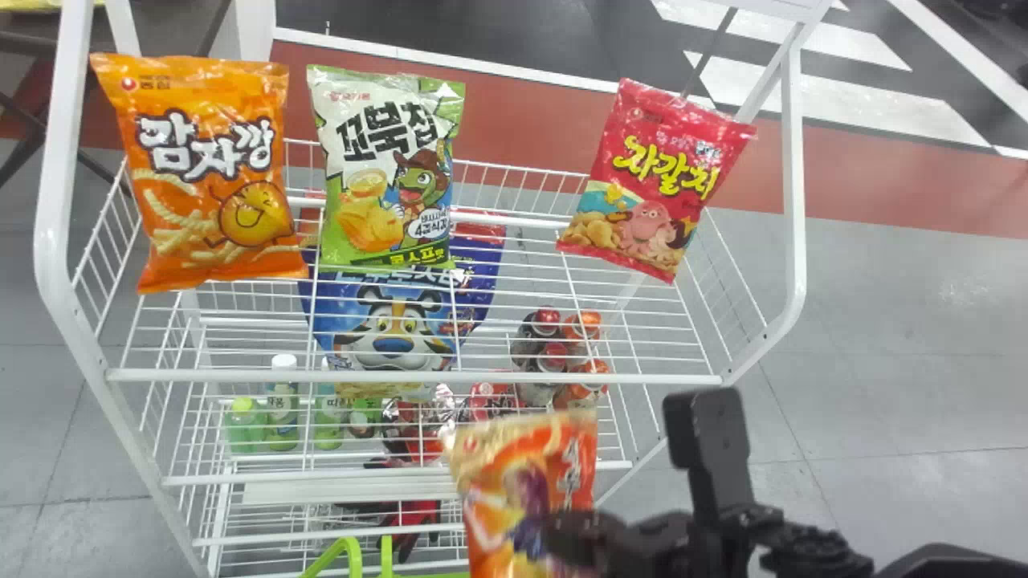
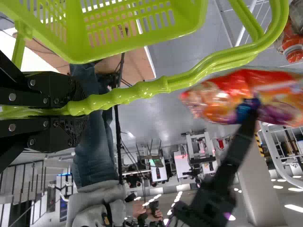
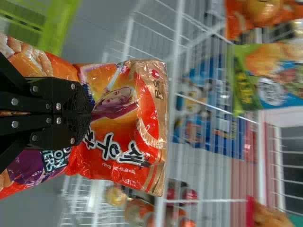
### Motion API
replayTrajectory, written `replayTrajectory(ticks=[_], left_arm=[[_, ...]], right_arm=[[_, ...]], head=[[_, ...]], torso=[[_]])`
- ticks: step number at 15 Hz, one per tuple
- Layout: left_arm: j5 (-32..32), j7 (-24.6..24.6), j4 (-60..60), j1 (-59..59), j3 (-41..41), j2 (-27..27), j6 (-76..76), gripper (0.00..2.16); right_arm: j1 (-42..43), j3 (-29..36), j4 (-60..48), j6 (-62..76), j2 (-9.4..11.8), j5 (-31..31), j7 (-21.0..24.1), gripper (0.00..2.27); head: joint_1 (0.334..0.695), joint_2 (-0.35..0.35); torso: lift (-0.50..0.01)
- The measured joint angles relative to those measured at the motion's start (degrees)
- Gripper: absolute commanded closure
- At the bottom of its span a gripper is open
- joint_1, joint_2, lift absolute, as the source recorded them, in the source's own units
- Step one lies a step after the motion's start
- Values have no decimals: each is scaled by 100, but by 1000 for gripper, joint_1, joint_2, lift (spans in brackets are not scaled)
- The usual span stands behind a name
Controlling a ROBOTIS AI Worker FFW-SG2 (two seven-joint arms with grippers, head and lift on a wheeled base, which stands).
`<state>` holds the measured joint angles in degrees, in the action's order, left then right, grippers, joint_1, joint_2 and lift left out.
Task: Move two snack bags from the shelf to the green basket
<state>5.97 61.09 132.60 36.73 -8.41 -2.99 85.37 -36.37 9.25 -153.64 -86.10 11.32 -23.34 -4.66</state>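
Bag (image 3: 125,142) of puffy orange plastic, before the white wire shelf (image 1: 241,375) — likely light, squashy; flat black right tool (image 3: 90,113) pinches its middle — good spot.

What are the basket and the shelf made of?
The basket looks like shiny green plastic: it has smooth, molded slots and glossy highlights. The shelf seems to be metal wire with smooth white paint, because its bars are so thin, though the coating could be plastic.
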Motion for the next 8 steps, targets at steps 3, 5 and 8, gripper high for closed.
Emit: replayTrajectory(ticks=[3,5,8], left_arm=[[3,18,47,2,-3,-7,2,2128],[12,38,105,12,-8,-9,15,2128],[41,59,187,29,-5,-19,59,2128]], right_arm=[[-86,-590,172,-332,170,81,0,2246],[-74,-1080,408,-349,257,154,6,2246],[-57,-1717,642,-352,317,181,83,2246]], head=[[695,-350],[695,-350],[695,-350]], torso=[[-17],[-17],[-17]])
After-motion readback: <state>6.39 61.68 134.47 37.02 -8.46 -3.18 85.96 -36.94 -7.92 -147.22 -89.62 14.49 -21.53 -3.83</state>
